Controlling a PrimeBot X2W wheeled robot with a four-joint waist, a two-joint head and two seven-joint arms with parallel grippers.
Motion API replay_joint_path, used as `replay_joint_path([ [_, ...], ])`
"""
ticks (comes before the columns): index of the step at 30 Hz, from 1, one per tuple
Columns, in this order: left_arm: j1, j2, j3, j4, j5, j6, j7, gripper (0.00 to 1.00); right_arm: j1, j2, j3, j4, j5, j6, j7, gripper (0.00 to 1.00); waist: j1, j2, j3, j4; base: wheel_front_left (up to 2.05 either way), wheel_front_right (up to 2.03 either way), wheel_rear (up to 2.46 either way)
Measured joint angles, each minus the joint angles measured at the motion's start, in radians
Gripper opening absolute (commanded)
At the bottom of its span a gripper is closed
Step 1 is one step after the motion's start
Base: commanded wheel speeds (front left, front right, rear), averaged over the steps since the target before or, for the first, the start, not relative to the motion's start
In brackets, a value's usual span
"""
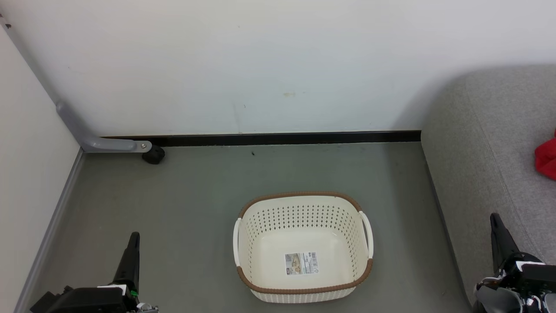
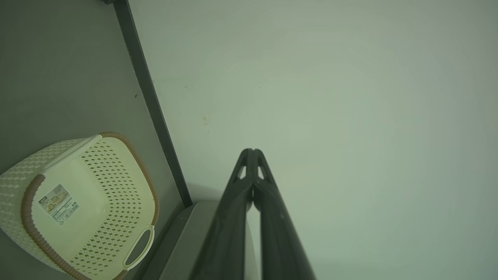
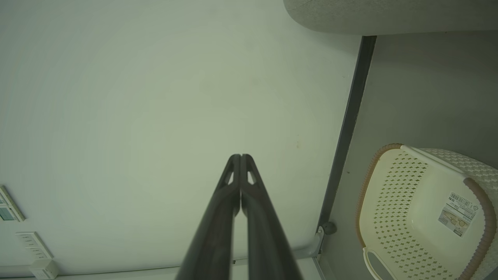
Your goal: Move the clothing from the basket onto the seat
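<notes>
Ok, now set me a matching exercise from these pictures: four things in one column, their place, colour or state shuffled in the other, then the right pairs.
Things
1. basket
2. clothing
3. left gripper
4. seat

Descriptions
A. grey, to the right of the basket
B. shut, holding nothing
C. standing on the floor, a label inside and no garments
D. red, lying on the seat

Pairs: 1-C, 2-D, 3-B, 4-A
</notes>
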Motion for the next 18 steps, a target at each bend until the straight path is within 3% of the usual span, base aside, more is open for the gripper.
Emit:
replay_joint_path([
  [18, 0.0, 0.0, 0.0, 0.0, 0.0, 0.0, 0.0, 0.0, 0.0, 0.0, 0.0, 0.0, 0.0, 0.0, 0.0, 0.0, 0.0, 0.0, 0.0, 0.0, 0.0, 0.0, 0.0],
])
